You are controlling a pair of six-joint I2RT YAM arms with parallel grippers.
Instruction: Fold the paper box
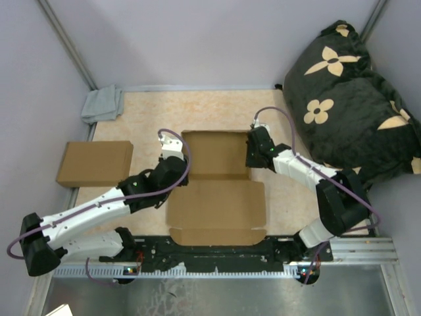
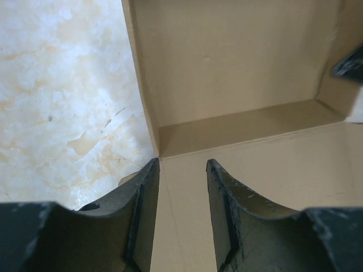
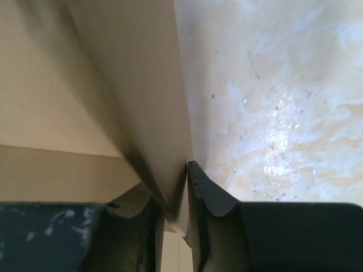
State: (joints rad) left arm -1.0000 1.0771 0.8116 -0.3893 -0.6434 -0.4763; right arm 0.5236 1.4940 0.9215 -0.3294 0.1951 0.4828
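Note:
The paper box (image 1: 217, 197) lies in the middle of the table: its far half is a shallow tray with raised walls, and its near half is a flat panel. My left gripper (image 1: 176, 157) is at the tray's left wall, near the fold. In the left wrist view the left gripper (image 2: 181, 165) is open, with only the flat panel (image 2: 283, 170) below it and the upright left wall (image 2: 142, 85) ahead. My right gripper (image 1: 255, 150) is at the tray's right wall. The right wrist view has the right gripper (image 3: 173, 187) slightly open around that wall (image 3: 142, 85), one finger on each side.
A second flat brown box (image 1: 95, 163) lies at the left edge of the table (image 1: 145, 112). A grey cloth (image 1: 103, 104) sits at the far left corner. A large black flowered cushion (image 1: 348, 99) fills the far right. The arm bases stand along the near edge.

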